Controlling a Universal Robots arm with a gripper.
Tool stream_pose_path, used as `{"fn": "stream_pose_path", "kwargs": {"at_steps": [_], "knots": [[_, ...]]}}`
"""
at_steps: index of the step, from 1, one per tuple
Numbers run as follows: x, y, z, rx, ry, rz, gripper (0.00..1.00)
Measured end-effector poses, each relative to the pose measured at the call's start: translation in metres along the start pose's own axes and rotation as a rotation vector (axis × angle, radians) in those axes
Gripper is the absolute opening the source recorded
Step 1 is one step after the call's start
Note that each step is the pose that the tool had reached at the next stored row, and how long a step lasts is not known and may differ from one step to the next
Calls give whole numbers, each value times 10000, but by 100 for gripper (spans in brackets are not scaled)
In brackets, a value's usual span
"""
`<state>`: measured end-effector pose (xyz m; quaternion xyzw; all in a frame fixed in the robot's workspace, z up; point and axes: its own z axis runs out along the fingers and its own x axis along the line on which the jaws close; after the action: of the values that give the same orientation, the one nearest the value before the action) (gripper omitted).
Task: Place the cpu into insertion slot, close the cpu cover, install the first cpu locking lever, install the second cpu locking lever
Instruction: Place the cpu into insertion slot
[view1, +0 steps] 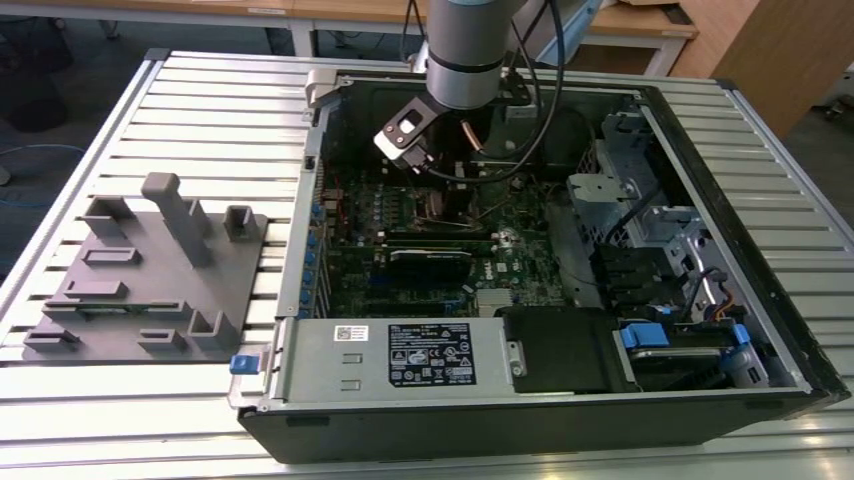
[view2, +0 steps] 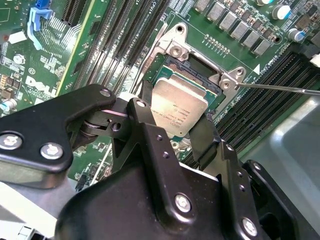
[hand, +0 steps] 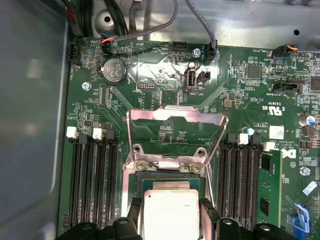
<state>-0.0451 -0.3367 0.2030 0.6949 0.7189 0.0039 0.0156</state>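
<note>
Closest to the lens in the second wrist view is the black, bolted metal gripper (view2: 176, 120). Its two dark fingers (view2: 205, 142) are clamped on opposite edges of the cpu (view2: 177, 106), a small flat square chip with a dull silver-grey metal top. The first wrist view shows the same grip, with the cpu (hand: 170, 215) held between the fingers (hand: 134, 212). Directly under the chip lies the insertion slot (hand: 165, 179), a small square dark socket with a silvery metal rim. Whether the chip already touches it cannot be told. In the second wrist view the slot's dark floor (view2: 197, 67) shows past the chip's far edge. A thin silvery wire locking lever (view2: 280, 88) juts sideways from one socket corner. Beyond the slot, the cpu cover (hand: 175, 113), a thin silvery square metal frame with a large window, stands tilted up and open. Long narrow black memory slots (hand: 92, 180) flank the socket on the green circuit board (hand: 165, 95), and a round silver coin cell (hand: 114, 70) sits farther off. In the exterior view the grey robot arm (view1: 467, 50) reaches down into the open black computer case (view1: 534, 435), which lies on a slatted aluminium table (view1: 200, 110). A grey plastic fixture plate with upright posts (view1: 147, 290) rests beside the case, on the exterior view's left.
</note>
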Motion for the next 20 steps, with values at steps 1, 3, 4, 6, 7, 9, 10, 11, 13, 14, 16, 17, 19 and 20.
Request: {"fn": "stream_pose_path", "kwargs": {"at_steps": [1,3,4,6,7,9,10,11,13,14,16,17,19,20], "knots": [[0,0,3,0,0,0,54],[1,-1,9,0,0,2,54],[1,-1,12,0,-1,2,54],[1,-1,17,0,-1,2,54],[1,-1,20,0,0,3,54],[1,-1,22,1,-1,3,54],[1,-1,23,2,-3,3,54],[1,-1,25,0,0,4,54],[2,-5,28,0,0,32,54],[2,-5,30,1,-2,100,54],[2,-5,32,5,-8,272,54],[2,-5,33,7,-11,344,54],[1,-5,33,7,-12,383,54],[2,-5,34,7,-10,385,54]]}}
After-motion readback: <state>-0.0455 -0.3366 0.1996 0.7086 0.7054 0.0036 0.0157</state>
